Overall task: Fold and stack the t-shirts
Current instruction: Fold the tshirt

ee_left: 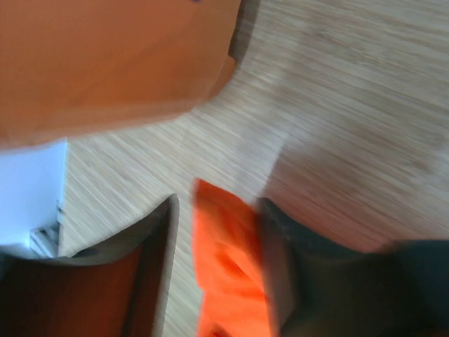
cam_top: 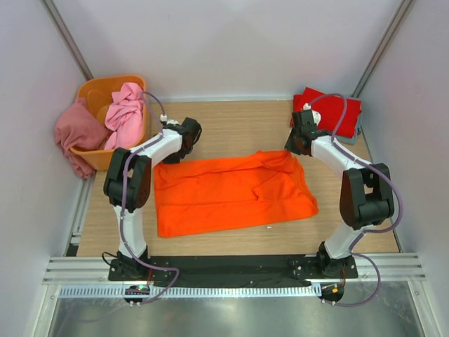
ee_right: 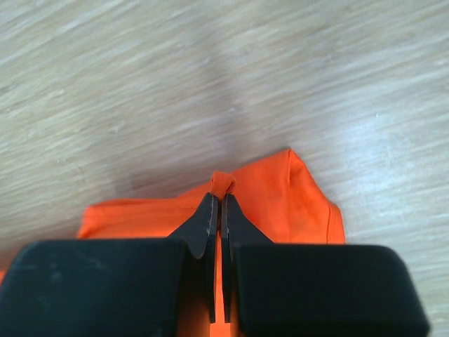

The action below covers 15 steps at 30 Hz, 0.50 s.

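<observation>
Black fingers (ee_right: 203, 225) fill the bottom of the right wrist view, and the right gripper (ee_right: 219, 200) has its jaws pressed together on a small pucker of the orange t-shirt (cam_top: 231, 193), pinched right at the tips. That nip is hidden from above, where the wrist covers it. The overhead view does show the shirt spread flat in the middle of the table (cam_top: 231, 123), a rough rectangle with soft creases, the right gripper at its far right corner and the left gripper (ee_left: 217, 210) at its far left corner. On the left wrist camera, which is blurred, the jaws stand apart with a tongue of orange cloth between them, touching one finger, a sliver of wood showing beside the other. Smooth hard plastic looms there too: that's the tub (cam_top: 95, 95) in the far left corner, with the light pink t-shirt (cam_top: 125, 109) heaped over its rim and the dusty rose t-shirt (cam_top: 76, 133) slumped down its left side. In the far right corner the red t-shirt (cam_top: 328, 107) lies folded, the grey-blue t-shirt (cam_top: 360, 128) peeping out under its right side. Pale striped wood grain, plain white walls (cam_top: 231, 42), and a metal rail (cam_top: 231, 270) along the near edge.
</observation>
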Motion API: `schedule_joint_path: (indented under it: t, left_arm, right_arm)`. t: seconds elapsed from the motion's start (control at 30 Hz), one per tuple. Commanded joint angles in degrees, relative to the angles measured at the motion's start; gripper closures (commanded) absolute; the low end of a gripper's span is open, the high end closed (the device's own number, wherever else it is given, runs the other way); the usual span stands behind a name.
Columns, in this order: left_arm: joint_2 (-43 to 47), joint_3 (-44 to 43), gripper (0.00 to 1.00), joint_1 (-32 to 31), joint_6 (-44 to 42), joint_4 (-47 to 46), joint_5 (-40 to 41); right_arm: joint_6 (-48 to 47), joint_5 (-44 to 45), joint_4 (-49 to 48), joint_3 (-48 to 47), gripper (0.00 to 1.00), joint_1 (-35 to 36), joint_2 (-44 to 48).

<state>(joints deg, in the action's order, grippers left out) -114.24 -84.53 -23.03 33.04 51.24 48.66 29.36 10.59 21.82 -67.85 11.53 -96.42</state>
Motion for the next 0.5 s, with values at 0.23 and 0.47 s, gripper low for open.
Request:
schedule_joint_path:
  t: [0.23, 0.47]
  left_arm:
    - [1.8, -5.7, 0.00, 3.1, 0.9, -3.0, -7.2]
    - [-3.2, -13.3, 0.05, 2.9, 1.9, -1.9, -12.6]
  right_arm:
    - [-3.3, 1.9, -1.3, -12.7, 0.99, -0.9, -7.7]
    - [-4.3, 4.9, -0.5, -13.1, 0.99, -1.9, -9.4]
